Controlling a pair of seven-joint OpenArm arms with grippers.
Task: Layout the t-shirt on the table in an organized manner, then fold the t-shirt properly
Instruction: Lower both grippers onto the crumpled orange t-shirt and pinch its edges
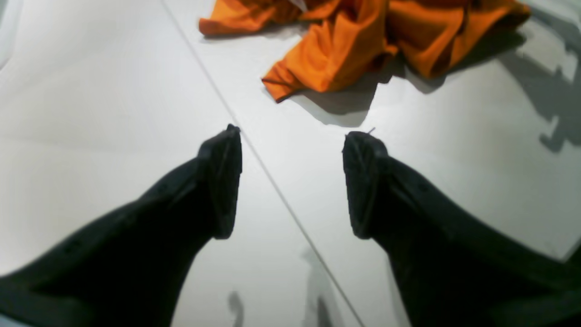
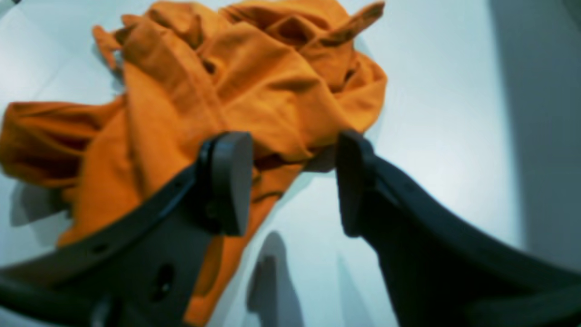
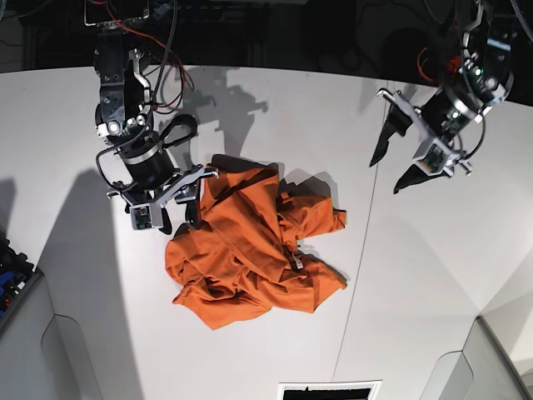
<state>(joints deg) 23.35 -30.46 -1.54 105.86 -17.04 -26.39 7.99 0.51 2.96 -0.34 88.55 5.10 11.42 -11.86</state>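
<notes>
The orange t-shirt (image 3: 250, 250) lies crumpled in a heap at the middle of the white table (image 3: 433, 275), a small white tag (image 3: 296, 262) showing on its right side. My right gripper (image 3: 176, 218) hangs open at the heap's upper left edge. In the right wrist view its fingers (image 2: 227, 181) hover over the edge of the t-shirt (image 2: 254, 91) without pinching it. My left gripper (image 3: 390, 173) is open over bare table to the right of the shirt, apart from it. In the left wrist view it (image 1: 292, 136) points toward the t-shirt (image 1: 354, 41).
A thin dark seam (image 3: 356, 250) crosses the table right of the shirt and passes under the left gripper (image 1: 272, 181). Cables and dark equipment sit beyond the far edge (image 3: 250, 33). A dark slot (image 3: 329, 390) marks the near edge.
</notes>
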